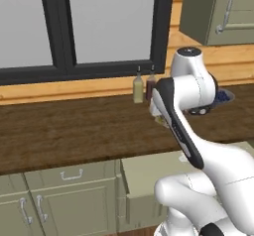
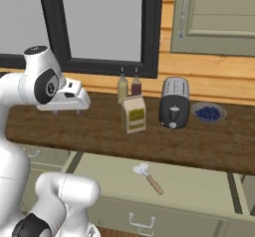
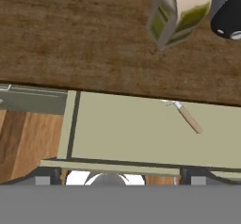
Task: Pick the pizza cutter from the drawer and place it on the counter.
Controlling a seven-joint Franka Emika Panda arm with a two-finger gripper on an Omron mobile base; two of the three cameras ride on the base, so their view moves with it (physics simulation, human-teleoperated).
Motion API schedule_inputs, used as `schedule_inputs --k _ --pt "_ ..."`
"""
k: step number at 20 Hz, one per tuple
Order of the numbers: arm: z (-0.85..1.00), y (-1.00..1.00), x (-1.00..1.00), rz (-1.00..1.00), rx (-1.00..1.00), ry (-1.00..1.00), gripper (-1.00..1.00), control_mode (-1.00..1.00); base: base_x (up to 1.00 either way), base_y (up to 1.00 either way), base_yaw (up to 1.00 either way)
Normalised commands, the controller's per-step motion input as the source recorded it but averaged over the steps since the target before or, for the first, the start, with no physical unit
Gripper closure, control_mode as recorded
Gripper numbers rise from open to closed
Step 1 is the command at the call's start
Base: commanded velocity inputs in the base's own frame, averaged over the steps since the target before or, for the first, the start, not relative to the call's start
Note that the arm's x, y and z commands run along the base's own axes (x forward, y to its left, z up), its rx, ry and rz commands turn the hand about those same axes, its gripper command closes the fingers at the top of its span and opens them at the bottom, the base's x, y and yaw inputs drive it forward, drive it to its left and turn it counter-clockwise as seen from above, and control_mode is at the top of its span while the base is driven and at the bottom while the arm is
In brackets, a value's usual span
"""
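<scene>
The drawer (image 2: 199,183) stands pulled out below the front edge of the dark wood tabletop (image 2: 209,144), its pale flat floor exposed. The pizza cutter (image 2: 148,177) lies flat on that floor, toward the far side of the drawer and close under the tabletop's edge, with its round silvery wheel at the far left end and its light wooden handle running toward the near right. In the hand view the same cutter (image 3: 184,115) lies on the drawer floor (image 3: 127,138), its wheel partly tucked beneath the tabletop's lip.

The end effector (image 2: 67,112) hangs above the left part of the tabletop, well apart from the cutter. Its two finger tips (image 3: 42,180) sit far apart at the bottom of the hand view, with nothing between them.

On the tabletop, a small carton (image 2: 134,113) with a green label stands near the front. Behind it, against the window ledge, stand two slim bottles (image 2: 122,88), one yellowish and one dark red. To the right of the carton stands a dark toaster (image 2: 174,103), and farther right a bowl (image 2: 209,112) of dark blue berries.
</scene>
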Motion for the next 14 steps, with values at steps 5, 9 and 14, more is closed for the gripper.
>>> schedule_inputs --k 5,9,14 --pt "0.0 0.0 0.0 0.0 0.0 0.0 -1.0 1.0 -0.22 0.99 -0.14" --pt "0.0 0.0 0.0 0.0 0.0 0.0 -1.0 1.0 -0.06 0.88 -0.33" --pt "0.0 0.0 0.0 0.0 0.0 0.0 -1.0 1.0 -0.1 0.26 -0.47"
